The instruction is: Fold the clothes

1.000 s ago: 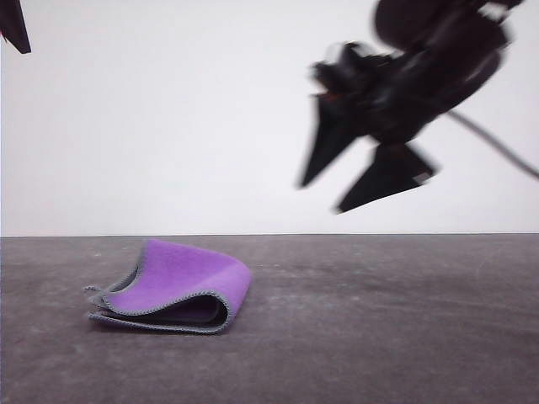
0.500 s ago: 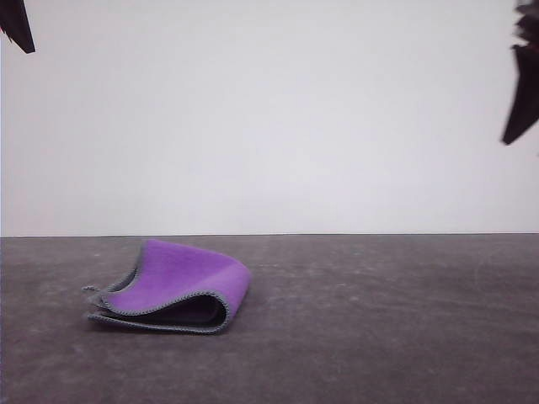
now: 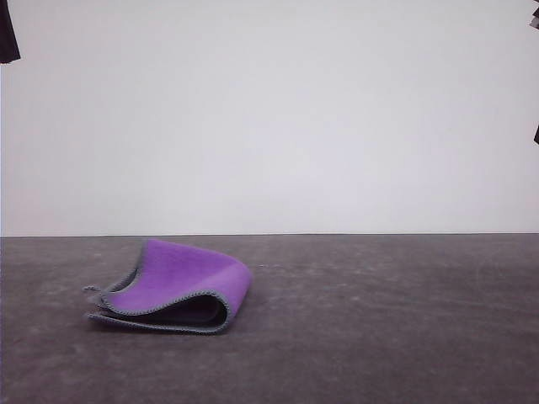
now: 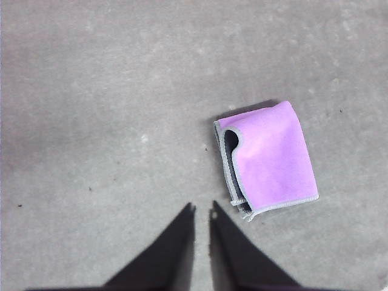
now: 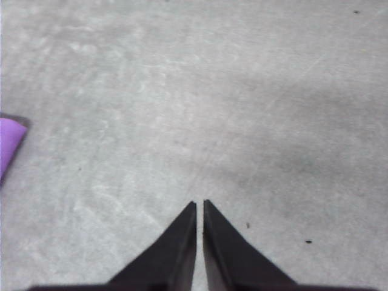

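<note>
The right arm has swung away from above the folded purple cloth (image 3: 173, 289), which lies undisturbed on the grey table (image 3: 379, 320). Left gripper (image 4: 202, 210) and right gripper (image 5: 200, 204) hover nearly closed, empty. Any further fold should press the bulging crease flat.

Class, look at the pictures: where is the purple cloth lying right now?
In the front view the cloth lies folded on the grey table, left of centre, with neither gripper touching it.
</note>
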Available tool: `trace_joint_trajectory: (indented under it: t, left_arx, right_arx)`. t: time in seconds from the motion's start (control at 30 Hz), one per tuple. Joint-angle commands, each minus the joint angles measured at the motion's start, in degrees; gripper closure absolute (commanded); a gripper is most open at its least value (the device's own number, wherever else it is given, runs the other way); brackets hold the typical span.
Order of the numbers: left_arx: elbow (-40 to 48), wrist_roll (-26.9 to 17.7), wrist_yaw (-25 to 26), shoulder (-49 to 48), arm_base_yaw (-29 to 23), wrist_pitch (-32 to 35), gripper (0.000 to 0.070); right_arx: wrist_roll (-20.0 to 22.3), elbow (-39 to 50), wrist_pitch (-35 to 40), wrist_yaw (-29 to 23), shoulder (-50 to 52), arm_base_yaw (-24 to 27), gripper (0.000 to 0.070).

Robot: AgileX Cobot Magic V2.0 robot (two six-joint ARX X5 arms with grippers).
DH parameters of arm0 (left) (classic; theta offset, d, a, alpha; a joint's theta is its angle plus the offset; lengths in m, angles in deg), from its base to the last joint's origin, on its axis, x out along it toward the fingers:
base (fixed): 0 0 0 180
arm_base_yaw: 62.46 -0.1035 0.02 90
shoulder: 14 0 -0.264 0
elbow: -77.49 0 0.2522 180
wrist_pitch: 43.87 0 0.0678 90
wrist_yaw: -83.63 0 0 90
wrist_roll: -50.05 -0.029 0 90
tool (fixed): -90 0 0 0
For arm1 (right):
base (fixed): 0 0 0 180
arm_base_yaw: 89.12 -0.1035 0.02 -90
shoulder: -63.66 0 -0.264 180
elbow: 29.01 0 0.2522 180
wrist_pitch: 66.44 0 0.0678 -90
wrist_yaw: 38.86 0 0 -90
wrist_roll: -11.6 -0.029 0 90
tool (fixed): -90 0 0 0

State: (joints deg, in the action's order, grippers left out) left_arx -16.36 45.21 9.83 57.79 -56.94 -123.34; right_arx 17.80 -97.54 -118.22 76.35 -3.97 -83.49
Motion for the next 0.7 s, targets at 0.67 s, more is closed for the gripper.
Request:
trace_joint_trajectory:
  t: [0.67]
  left_arx:
    - [0.7, -0.1, -0.4, -1.9, -0.2, 1.5, 0.0684]
  right_arx:
    - [-0.8, -0.4, 3.8, 0.6, -0.5, -0.1, 0.0694]
